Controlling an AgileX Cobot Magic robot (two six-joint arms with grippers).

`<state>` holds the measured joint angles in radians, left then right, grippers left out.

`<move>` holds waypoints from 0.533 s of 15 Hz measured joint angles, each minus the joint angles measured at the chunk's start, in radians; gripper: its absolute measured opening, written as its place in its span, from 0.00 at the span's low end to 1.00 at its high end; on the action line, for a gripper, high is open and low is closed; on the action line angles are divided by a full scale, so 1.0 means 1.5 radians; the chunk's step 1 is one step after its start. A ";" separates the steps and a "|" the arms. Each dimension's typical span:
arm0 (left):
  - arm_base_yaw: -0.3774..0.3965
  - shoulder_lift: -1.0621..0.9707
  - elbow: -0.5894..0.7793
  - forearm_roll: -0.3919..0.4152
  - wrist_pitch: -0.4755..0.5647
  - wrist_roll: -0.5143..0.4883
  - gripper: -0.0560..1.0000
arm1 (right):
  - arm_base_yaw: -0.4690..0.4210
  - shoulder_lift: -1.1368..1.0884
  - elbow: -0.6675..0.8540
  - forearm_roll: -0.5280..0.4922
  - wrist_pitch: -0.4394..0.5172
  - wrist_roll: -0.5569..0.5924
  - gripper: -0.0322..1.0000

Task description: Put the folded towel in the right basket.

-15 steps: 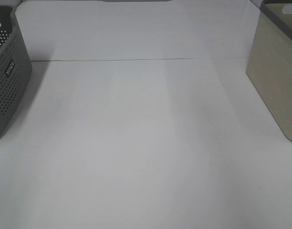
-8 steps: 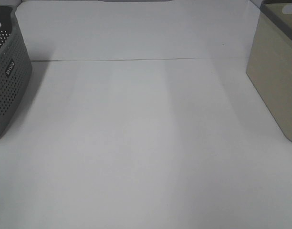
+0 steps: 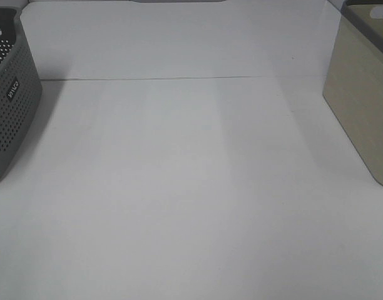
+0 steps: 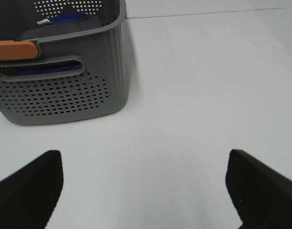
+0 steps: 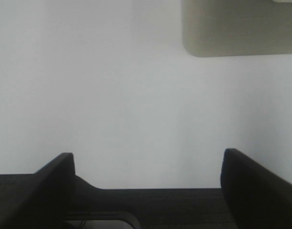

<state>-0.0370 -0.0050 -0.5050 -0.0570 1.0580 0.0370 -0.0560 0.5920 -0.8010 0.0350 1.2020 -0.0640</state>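
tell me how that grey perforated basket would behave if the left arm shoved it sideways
The grey perforated basket would probably slide rather than tip: it looks wide and squat on the smooth white table. It is likely light for its size, with thin walls full of holes. The purple fabric inside adds some weight, so it may drag a little.

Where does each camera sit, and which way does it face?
Exterior high: overhead, facing the table; grey basket left, beige basket right; no arms visible.
Left wrist: low, facing the grey basket; both fingers show.
Right wrist: facing the beige basket; fingers show.
Each wrist view shares one basket with overhead.
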 joint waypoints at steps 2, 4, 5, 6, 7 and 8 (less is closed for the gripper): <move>0.000 0.000 0.000 0.000 0.000 0.000 0.88 | 0.000 -0.091 0.052 -0.017 -0.005 0.005 0.79; 0.000 0.000 0.000 0.000 0.000 0.000 0.88 | 0.000 -0.200 0.118 -0.023 -0.039 0.005 0.79; 0.000 0.000 0.000 0.000 0.000 0.000 0.88 | 0.000 -0.246 0.145 -0.023 -0.055 0.008 0.79; 0.000 0.000 0.000 0.000 0.000 0.000 0.88 | 0.000 -0.293 0.170 -0.023 -0.075 0.014 0.79; 0.000 0.000 0.000 0.000 0.000 0.000 0.88 | 0.000 -0.329 0.187 -0.023 -0.085 0.023 0.79; 0.000 0.000 0.000 0.000 0.000 0.000 0.88 | 0.000 -0.360 0.194 -0.023 -0.085 0.025 0.79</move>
<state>-0.0370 -0.0050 -0.5050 -0.0570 1.0580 0.0370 -0.0560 0.0520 -0.5100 0.0000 1.0740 -0.0270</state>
